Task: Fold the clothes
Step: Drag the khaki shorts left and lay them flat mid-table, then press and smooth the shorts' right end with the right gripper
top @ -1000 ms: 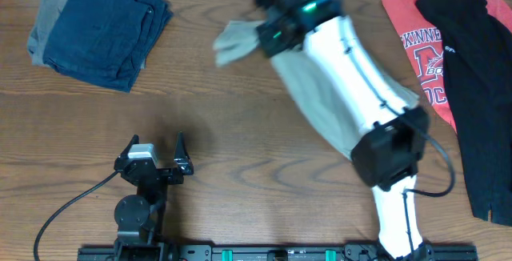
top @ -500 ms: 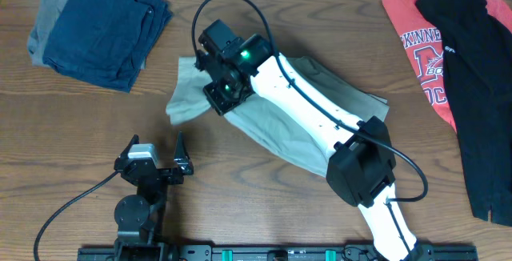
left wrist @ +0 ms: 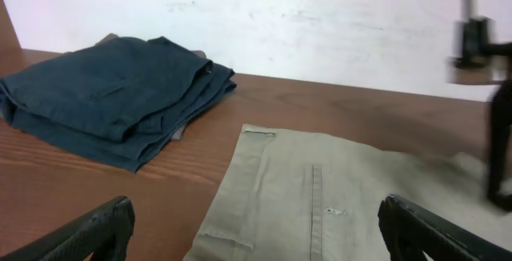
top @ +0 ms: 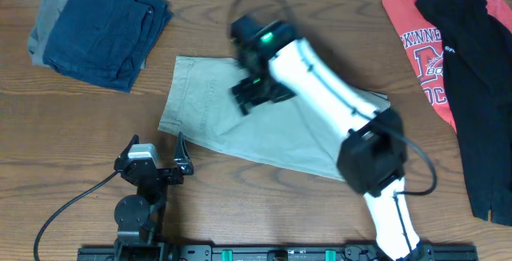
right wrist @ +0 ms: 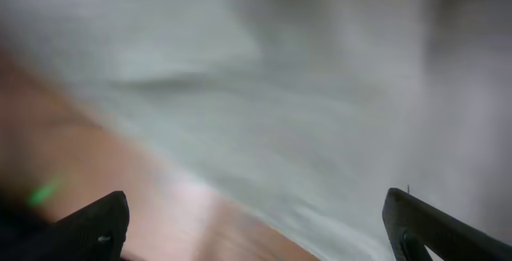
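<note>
I am looking down on a brown, wood-grained tabletop (top: 80,125). The tan khaki trousers (top: 216,121) are lying spread nearly flat across its middle, the fabric smooth, with a stitched waistband and a pocket seam showing toward the left end. The white right arm (top: 336,93) is reaching diagonally over them. At the far right a long black garment (top: 472,93) is lying limp, overlapping a red white-lettered T-shirt (top: 412,33). In the upper left corner a dark blue folded piece (top: 100,29) is sitting in thick layers on a grey piece (top: 40,37).

The right gripper (top: 256,93) is hanging over the middle of the trousers. Its wrist view is blurred, but the dark fingers (right wrist: 80,225) are standing wide apart. They are not touching the cloth. The left gripper (top: 156,153) is resting just beside the trousers' lower left corner, its fingers (left wrist: 88,233) also spread apart, holding nothing.
</note>
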Tool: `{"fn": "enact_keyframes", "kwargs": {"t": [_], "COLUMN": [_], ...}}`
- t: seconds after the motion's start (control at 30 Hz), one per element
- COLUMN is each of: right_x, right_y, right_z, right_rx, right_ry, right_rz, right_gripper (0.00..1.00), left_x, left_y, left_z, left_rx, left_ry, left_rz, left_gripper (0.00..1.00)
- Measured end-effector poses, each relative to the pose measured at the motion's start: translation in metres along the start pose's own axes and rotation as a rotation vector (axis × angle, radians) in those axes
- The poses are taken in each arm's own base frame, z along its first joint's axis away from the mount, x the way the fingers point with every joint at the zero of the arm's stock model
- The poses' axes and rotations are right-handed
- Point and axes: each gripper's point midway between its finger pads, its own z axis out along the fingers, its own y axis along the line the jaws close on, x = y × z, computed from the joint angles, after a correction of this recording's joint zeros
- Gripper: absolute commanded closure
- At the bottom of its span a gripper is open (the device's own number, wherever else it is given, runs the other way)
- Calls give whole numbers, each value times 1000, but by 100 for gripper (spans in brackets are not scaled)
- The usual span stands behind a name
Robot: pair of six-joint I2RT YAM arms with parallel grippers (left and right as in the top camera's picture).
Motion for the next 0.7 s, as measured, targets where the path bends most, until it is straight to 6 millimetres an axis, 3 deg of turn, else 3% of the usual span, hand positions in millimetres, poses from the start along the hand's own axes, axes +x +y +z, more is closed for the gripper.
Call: {"fn": "enact_keyframes", "kwargs": {"t": [0.17, 0.3, 0.4, 0.5, 0.7], "right_x": [17, 40, 50, 64, 80], "right_y": [-114, -183, -214, -231, -232], "right_z": [-14, -24, -23, -18, 5], "right_rx": [158, 213, 216, 214, 218], "right_ry": [95, 160, 181, 224, 298], "right_rz": [299, 496, 588, 645, 655], "right_gripper": [1, 1, 1, 1, 1], "left_x": [0, 0, 0, 0, 0], "left_y": [0, 0, 0, 0, 0], "left_z": [0, 0, 0, 0, 0], "left_rx": [0, 0, 0, 0, 0], "left_ry": [0, 0, 0, 0, 0], "left_rz": [0, 0, 0, 0, 0], "left_gripper": [2, 2, 2, 2, 2]}}
